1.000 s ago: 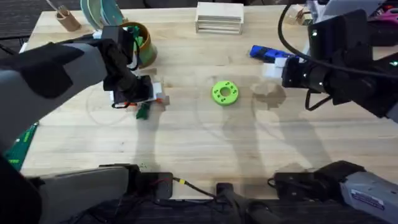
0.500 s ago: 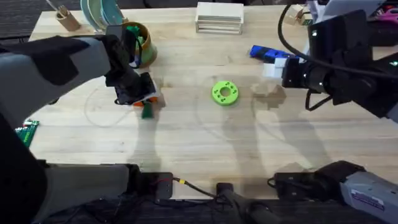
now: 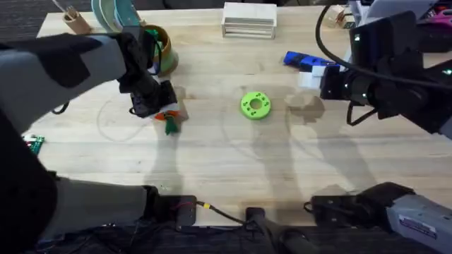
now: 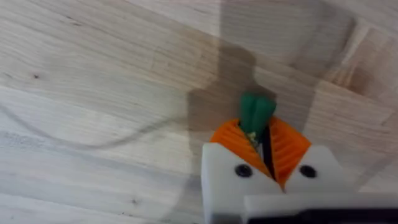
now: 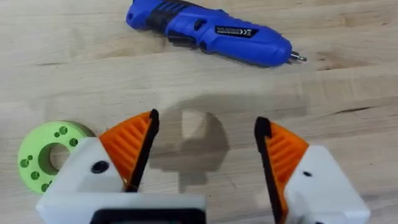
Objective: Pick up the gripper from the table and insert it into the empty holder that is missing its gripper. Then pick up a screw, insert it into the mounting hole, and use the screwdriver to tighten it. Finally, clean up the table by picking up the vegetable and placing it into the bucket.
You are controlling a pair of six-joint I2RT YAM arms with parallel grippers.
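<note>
The left pincer [image 4: 264, 152] is clamped on the small slim green toy vegetable [image 4: 256, 114], whose green end pokes out past the orange ribbed pads [image 4: 289, 146]. In the overhead view that pincer [image 3: 164, 116] sits in the upper left of the frame with the vegetable [image 3: 170, 126] hanging at its tip, just above the pale wooden tabletop [image 3: 226, 169]. Compared with a second ago, the left arm has drawn up and back toward the small round bucket with the orange-yellow rim [image 3: 159, 48], and the vegetable has risen off the wood and now shows more plainly below the pincer.

The right pincer [image 5: 205, 155] stands wide apart with nothing between its orange pads, hovering over bare wood; it has not moved. Beyond it lies the stubby bright-blue powered screwdriver [image 5: 208, 32], on its side in the upper right of the overhead frame [image 3: 304, 61]. The flat round green disc [image 3: 255, 105] lies near the middle, unchanged.
</note>
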